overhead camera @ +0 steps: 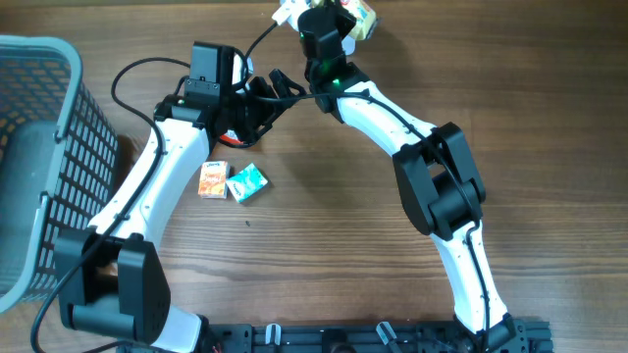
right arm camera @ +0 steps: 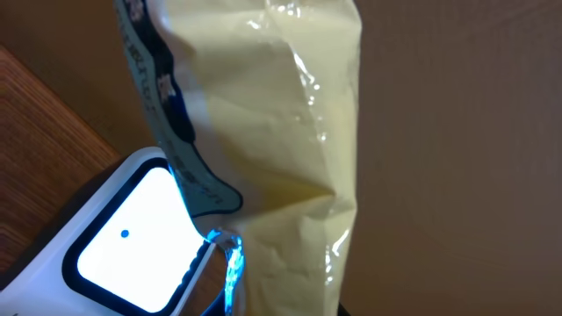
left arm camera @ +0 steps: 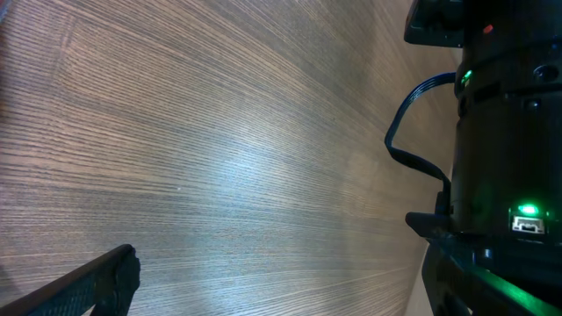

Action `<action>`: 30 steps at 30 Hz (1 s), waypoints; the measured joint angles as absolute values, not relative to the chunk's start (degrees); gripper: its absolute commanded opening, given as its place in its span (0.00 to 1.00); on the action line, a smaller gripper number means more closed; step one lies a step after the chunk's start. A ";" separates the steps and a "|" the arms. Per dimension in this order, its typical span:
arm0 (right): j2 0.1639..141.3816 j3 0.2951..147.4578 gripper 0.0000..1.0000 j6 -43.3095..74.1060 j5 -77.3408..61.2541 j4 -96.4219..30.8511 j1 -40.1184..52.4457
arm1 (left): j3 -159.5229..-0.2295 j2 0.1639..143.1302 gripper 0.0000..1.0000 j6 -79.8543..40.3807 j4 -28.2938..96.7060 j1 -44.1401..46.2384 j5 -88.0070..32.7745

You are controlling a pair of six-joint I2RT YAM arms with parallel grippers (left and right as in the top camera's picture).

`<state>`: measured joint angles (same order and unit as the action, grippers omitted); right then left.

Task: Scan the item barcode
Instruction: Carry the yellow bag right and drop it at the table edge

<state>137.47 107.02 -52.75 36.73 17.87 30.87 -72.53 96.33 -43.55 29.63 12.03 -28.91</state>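
The item is a pale yellow plastic packet point(right arm camera: 272, 132) with a dark printed strip along its left edge. It fills the right wrist view and is held upright. My right gripper point(overhead camera: 339, 20) is shut on the packet point(overhead camera: 365, 14) at the far edge of the table; its fingers are hidden under the packet in the wrist view. Just left of the packet stands the white scanner point(right arm camera: 132, 233), its window lit white, with blue light on the packet's edge. The scanner point(overhead camera: 286, 12) shows at the top of the overhead view. My left gripper point(overhead camera: 273, 86) is open and holds nothing; in its own wrist view one finger point(left arm camera: 101, 283) hangs over bare wood.
An orange packet point(overhead camera: 213, 179) and a teal packet point(overhead camera: 246, 182) lie side by side mid-table. A grey mesh basket point(overhead camera: 59, 147) stands at the left edge. The right arm's black wrist point(left arm camera: 505, 158) with green lights is close to my left gripper. Cables loop near the left wrist.
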 measured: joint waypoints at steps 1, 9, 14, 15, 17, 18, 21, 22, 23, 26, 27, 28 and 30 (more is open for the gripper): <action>137.47 107.02 0.05 -52.75 36.34 17.89 30.87 | -72.53 96.33 1.00 -43.55 29.63 12.03 -28.91; 137.73 106.80 0.05 -52.60 39.62 29.91 30.35 | -72.53 96.33 1.00 -43.55 29.56 12.03 -28.93; 137.71 107.00 0.04 -42.94 56.31 21.74 17.87 | -72.53 96.33 1.00 -43.55 29.56 12.05 -28.93; 137.80 107.31 0.04 -38.26 58.92 13.82 13.02 | -72.53 96.33 1.00 -43.55 29.50 12.05 -28.95; 137.86 107.02 0.04 -24.43 62.43 -7.09 1.93 | -72.53 96.33 1.00 -43.53 29.39 12.05 -28.95; 138.02 107.02 0.04 -16.08 61.89 -17.08 -3.36 | -72.53 96.33 1.00 -43.53 29.47 12.05 -28.99; 138.08 106.98 0.39 -2.66 58.85 -27.53 -13.02 | -72.53 96.33 1.00 -43.55 29.41 12.05 -28.95; 138.08 106.98 0.84 -0.58 57.82 -28.51 -15.29 | -72.53 96.33 1.00 -43.53 29.36 12.05 -28.97; 138.08 106.98 1.00 1.23 56.45 -28.82 -17.67 | -72.53 96.33 1.00 -43.53 29.41 12.05 -28.95; 138.08 106.98 1.00 3.38 50.50 -30.96 -20.64 | -72.53 96.33 1.00 -43.53 29.39 12.05 -28.95; 138.06 106.98 1.00 4.95 46.50 -32.80 -20.78 | -72.53 96.33 1.00 -43.53 29.39 12.05 -28.95; 137.97 107.02 1.00 6.52 42.22 -33.98 -20.73 | -72.53 96.33 1.00 -43.53 29.39 12.05 -28.95; 135.85 107.04 1.00 9.23 31.00 -35.81 -20.58 | -72.53 96.33 1.00 -43.53 29.39 12.05 -28.97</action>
<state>135.85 107.04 9.23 31.00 -35.81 -20.58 -72.53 96.33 -43.53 29.39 12.05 -28.97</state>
